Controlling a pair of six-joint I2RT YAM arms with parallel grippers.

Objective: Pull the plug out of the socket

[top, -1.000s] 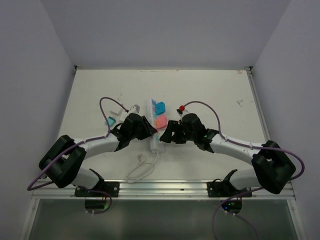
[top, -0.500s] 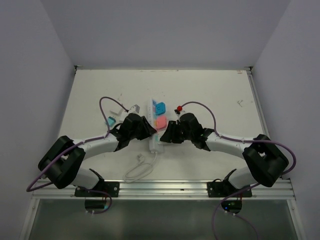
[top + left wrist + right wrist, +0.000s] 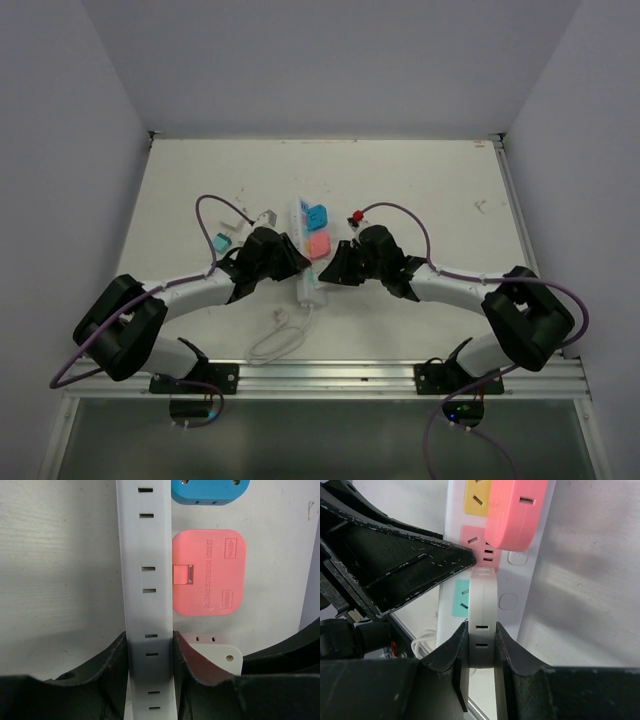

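The socket (image 3: 311, 291), a long white power strip, lies lengthwise at the table's middle. A blue adapter (image 3: 319, 216) and a pink adapter (image 3: 319, 244) sit in it. My left gripper (image 3: 297, 262) comes in from the left and is shut on the strip's body (image 3: 147, 580), one finger on each long side. In the left wrist view its jaws (image 3: 149, 642) press both edges. The plug (image 3: 484, 615), a flat white block, sits in the strip just nearer than the pink adapter (image 3: 517, 510). My right gripper (image 3: 482, 630) is shut on the plug, fingers flat against both of its faces.
The strip's thin white cord (image 3: 280, 340) loops toward the near rail. A teal plug (image 3: 219, 241) and a grey-white plug (image 3: 268, 216) lie left of the strip. Side walls close the table in on both sides. Both arms meet at the strip, fingers close together.
My right gripper has slid left up to the strip and closed its jaws on the white plug. The left gripper has kept its hold on the strip.
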